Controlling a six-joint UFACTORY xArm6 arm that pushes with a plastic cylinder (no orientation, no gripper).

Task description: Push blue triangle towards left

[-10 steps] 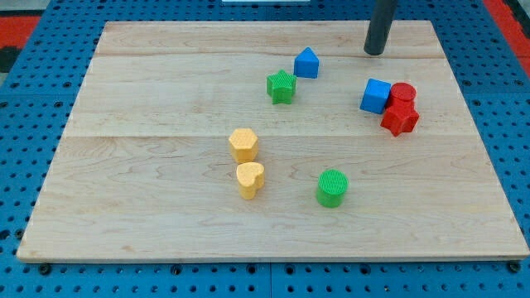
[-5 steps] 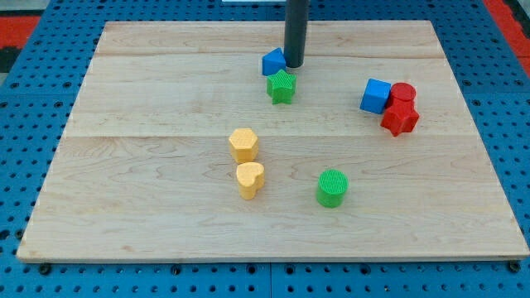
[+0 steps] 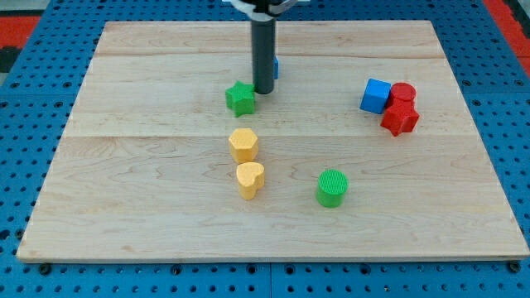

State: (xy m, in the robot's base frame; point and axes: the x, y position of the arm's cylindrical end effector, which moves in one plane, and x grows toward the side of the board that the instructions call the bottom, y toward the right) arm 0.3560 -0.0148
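Note:
The blue triangle [image 3: 276, 68] is near the board's top centre, mostly hidden behind my rod; only a sliver shows at the rod's right side. My tip [image 3: 263, 90] rests on the board just below and left of that block. It is right next to the upper right side of the green star [image 3: 240, 98], touching or nearly so.
A yellow hexagon [image 3: 243, 145] and a yellow heart [image 3: 250, 179] stand below the star. A green cylinder [image 3: 332, 188] is lower right. A blue cube [image 3: 375, 96] and two red blocks [image 3: 401, 108] cluster at the right. The wooden board [image 3: 149, 207] lies on a blue pegboard.
My tip has moved left and down the view past the blue triangle. The green star has slid left and down. The blue triangle has slid left and is now behind the rod.

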